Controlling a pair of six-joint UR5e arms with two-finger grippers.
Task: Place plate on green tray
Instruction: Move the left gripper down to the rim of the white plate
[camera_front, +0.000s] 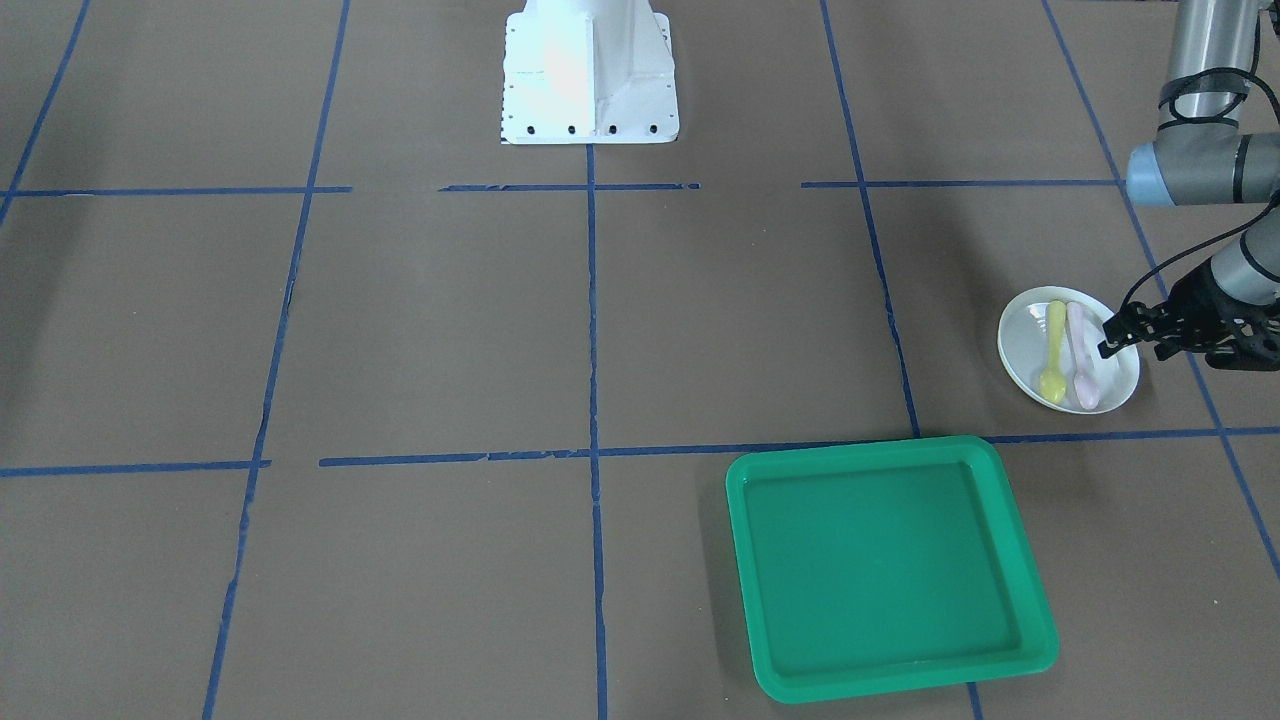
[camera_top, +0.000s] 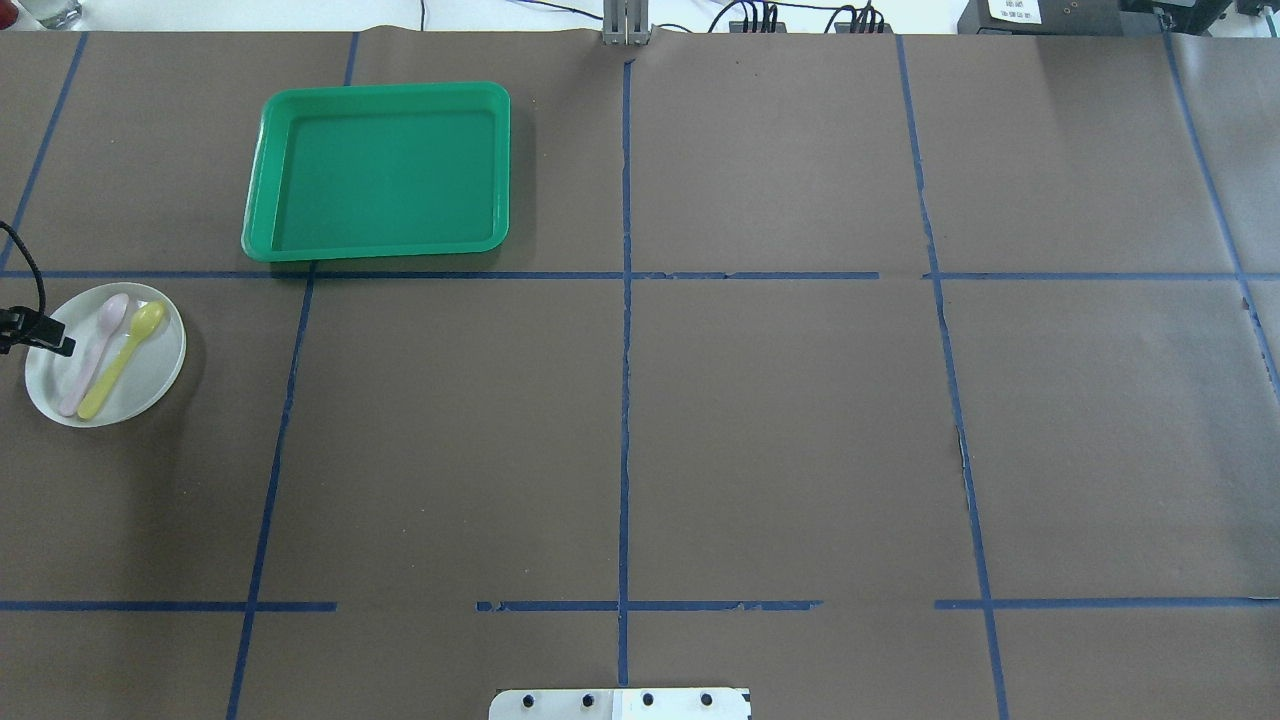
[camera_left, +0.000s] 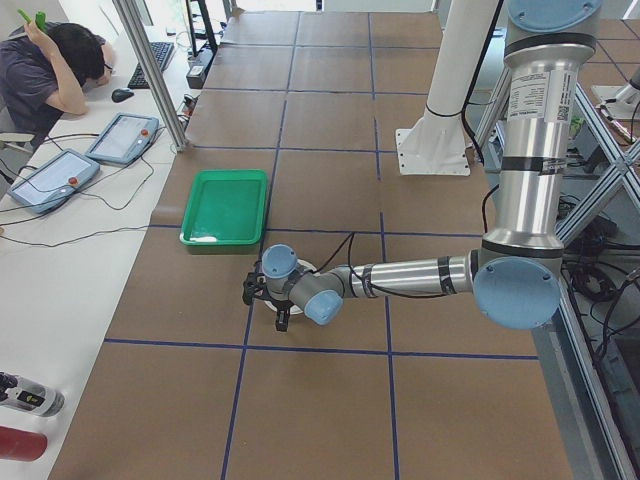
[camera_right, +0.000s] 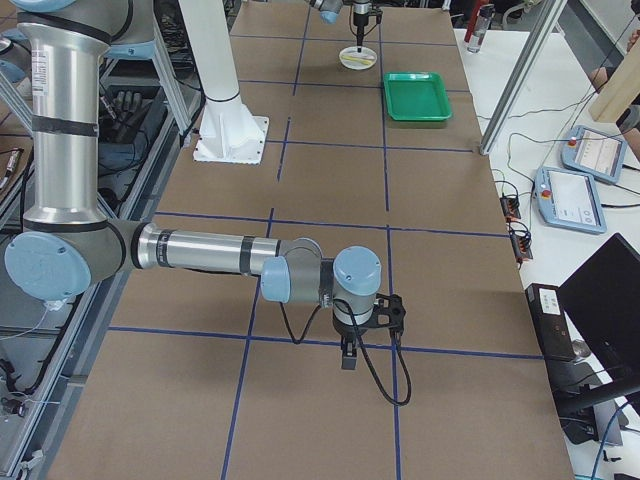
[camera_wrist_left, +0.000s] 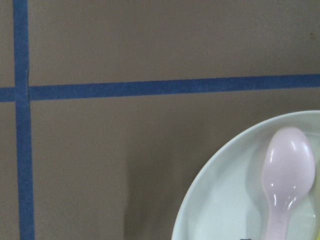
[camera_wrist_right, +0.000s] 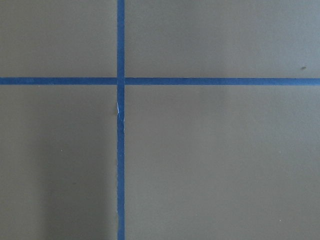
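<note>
The small white plate (camera_front: 1025, 345) sits on the brown table to the robot's left, with a yellow spoon (camera_front: 1054, 352) and a pink spoon (camera_front: 1081, 358) lying in it. It also shows in the overhead view (camera_top: 150, 370) and the left wrist view (camera_wrist_left: 225, 200). The green tray (camera_front: 890, 565) lies empty beyond it, apart from the plate, and also shows in the overhead view (camera_top: 380, 170). My left gripper (camera_front: 1125, 340) is low at the plate's outer rim and looks open, with one finger over the plate's inside. My right gripper (camera_right: 347, 360) hangs over bare table far to the right; it is open.
The white robot base (camera_front: 590, 75) stands at the table's near middle. Blue tape lines grid the brown table. A white side bench with teach pendants (camera_left: 55, 175) and a seated operator (camera_left: 45, 60) runs past the tray's far side.
</note>
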